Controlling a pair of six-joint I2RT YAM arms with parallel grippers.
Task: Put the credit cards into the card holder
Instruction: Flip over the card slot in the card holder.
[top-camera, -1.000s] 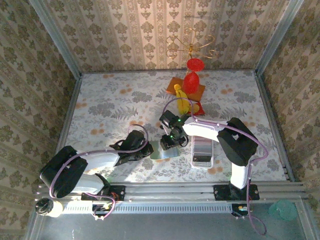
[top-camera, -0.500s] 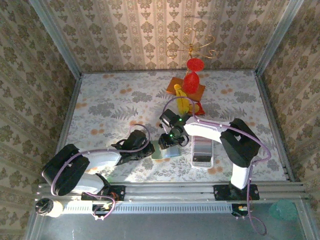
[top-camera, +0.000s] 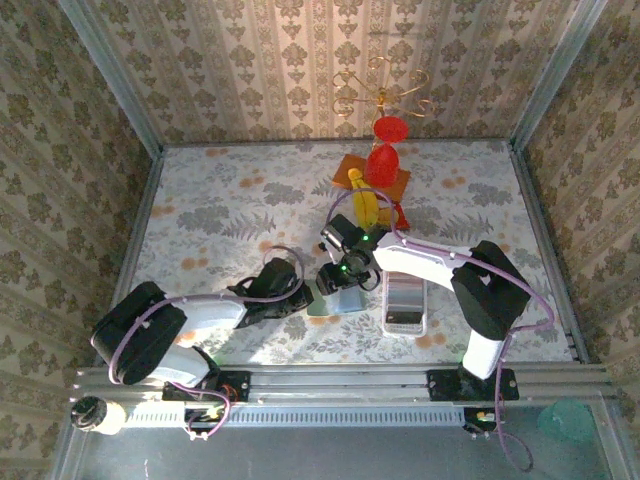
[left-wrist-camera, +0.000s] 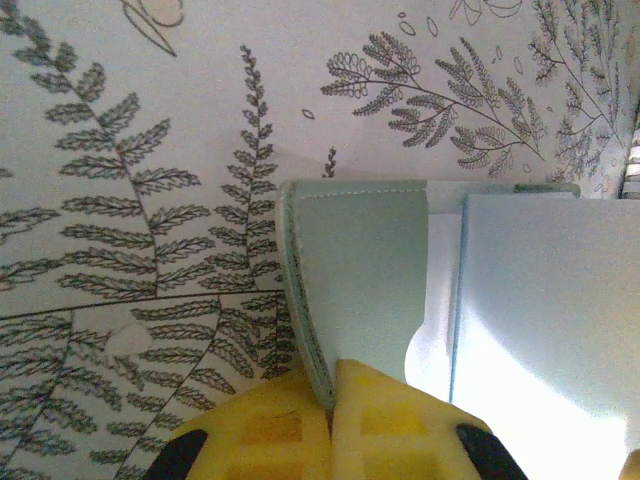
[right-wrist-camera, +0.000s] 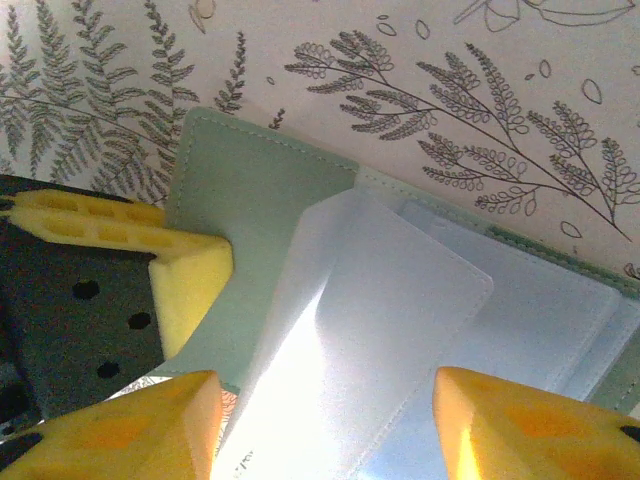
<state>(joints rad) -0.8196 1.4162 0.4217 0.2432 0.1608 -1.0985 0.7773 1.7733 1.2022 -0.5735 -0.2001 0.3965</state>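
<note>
Left gripper: clamped on the near edge of the sage-green card holder, which lies on the floral table between the two arms. Right gripper: fingers spread, straddling a pale plastic sleeve page of the open holder, lifted aslant.
</note>
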